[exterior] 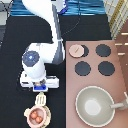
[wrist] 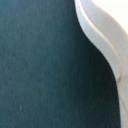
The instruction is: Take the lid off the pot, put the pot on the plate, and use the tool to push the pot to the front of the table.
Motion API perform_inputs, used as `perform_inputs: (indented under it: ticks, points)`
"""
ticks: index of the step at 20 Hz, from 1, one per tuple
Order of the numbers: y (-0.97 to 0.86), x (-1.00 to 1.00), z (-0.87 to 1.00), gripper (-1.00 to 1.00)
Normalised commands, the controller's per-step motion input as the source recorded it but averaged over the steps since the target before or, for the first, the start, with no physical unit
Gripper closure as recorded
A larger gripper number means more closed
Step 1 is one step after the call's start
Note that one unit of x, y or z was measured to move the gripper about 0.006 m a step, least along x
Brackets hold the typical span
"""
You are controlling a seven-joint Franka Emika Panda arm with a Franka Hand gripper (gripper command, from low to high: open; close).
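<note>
The pinkish-tan pot (exterior: 36,116), its reddish-orange contents uncovered, sits on the cream-yellow plate (exterior: 26,115) on the black table (exterior: 15,60), near the exterior view's bottom left. My gripper (exterior: 40,91) hangs just above it in that view, shut on the handle of the cream-white tool (exterior: 41,101). The tool's slotted head rests against the pot's upper rim. The lid (exterior: 76,50) lies on the stove's top-left burner. The wrist view shows black table and a cream-white curved edge (wrist: 102,45); I cannot tell whether it is tool or plate.
The brownish-pink stove (exterior: 117,85) fills the exterior view's right, with black burners (exterior: 103,50) and a large grey-beige sink (exterior: 94,106) with a faucet at the bottom right. The arm's white body (exterior: 35,62) looms over the table's middle.
</note>
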Motion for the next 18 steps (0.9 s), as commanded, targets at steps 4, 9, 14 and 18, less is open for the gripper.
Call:
perform_inputs:
  ticks: [4, 9, 14, 18]
  points:
    - [-0.11, 0.59, 0.78, 1.0]
    - [-0.21, -0.89, 0.94, 1.0]
    - [-0.31, -0.81, 0.79, 1.0]
    - [-0.32, -0.86, 0.63, 1.0]
